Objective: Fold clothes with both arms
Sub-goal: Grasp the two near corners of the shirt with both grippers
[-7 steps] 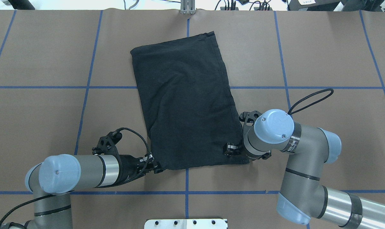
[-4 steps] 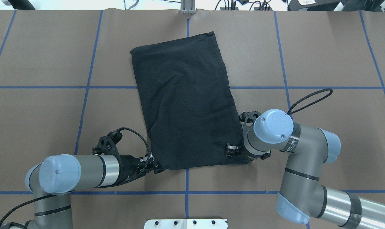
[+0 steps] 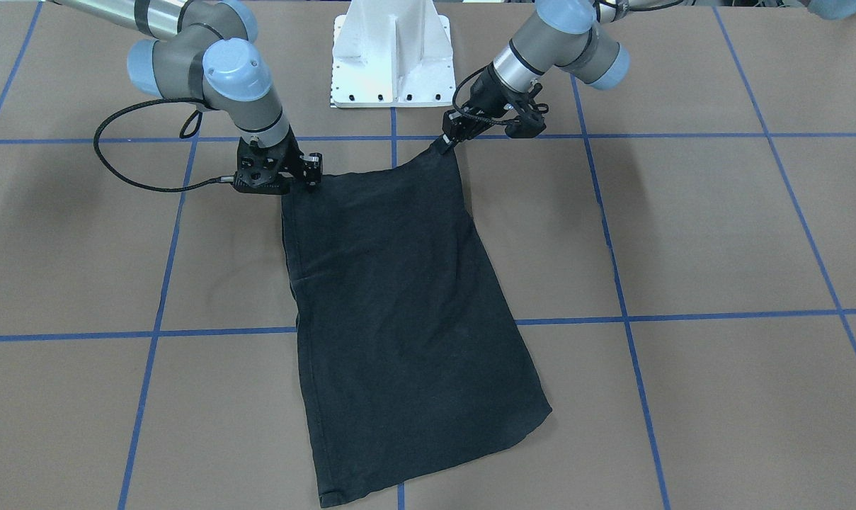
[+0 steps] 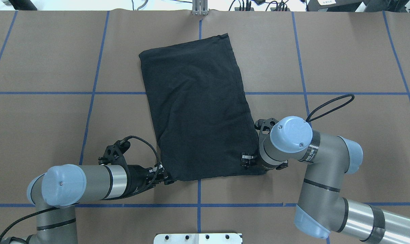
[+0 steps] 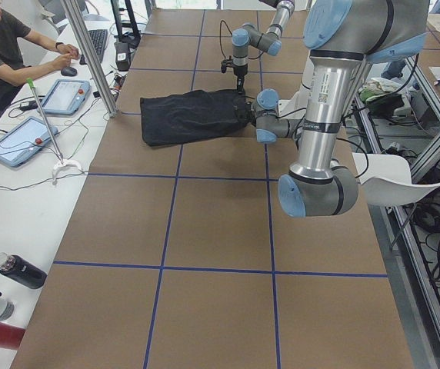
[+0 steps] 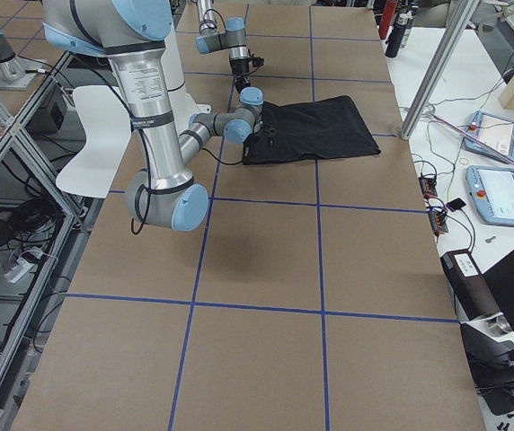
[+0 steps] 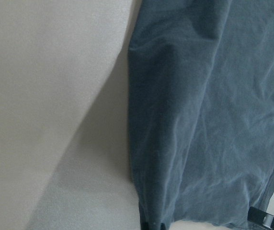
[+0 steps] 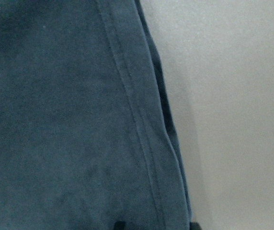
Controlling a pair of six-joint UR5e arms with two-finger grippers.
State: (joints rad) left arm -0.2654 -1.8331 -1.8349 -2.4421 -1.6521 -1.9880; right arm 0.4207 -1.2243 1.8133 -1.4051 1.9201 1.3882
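The shirt (image 4: 198,112) lies flat in the middle of the overhead view, on the brown paper-like cover of the desk (image 4: 327,67). It is folded into a long shape with four sides, a little tilted, and its narrow end near the robot is at the bottom of that view. The cloth is plain black and matte, with soft shallow wrinkles. A stitched hem runs along its long right edge. No print shows on the side that faces up.

The left tool (image 4: 166,179) is at the lower left corner of the shirt and is clenched on it. In the front-facing view this corner is drawn up into a small peak at the tip of the tool (image 3: 447,142). The left arm (image 4: 89,183), a smooth grey tube with a round light-blue cap, reaches in low from the lower left.

The right tool (image 3: 289,188) stands at the other near corner, under the bent right arm (image 4: 327,149). The right wrist view shows the hem between two dark tips at its bottom edge, but I cannot tell if they press the cloth.

A black braided cable (image 4: 352,97) makes a loop beside the right arm. Blue tape lines (image 4: 89,93) divide the desk into large squares.
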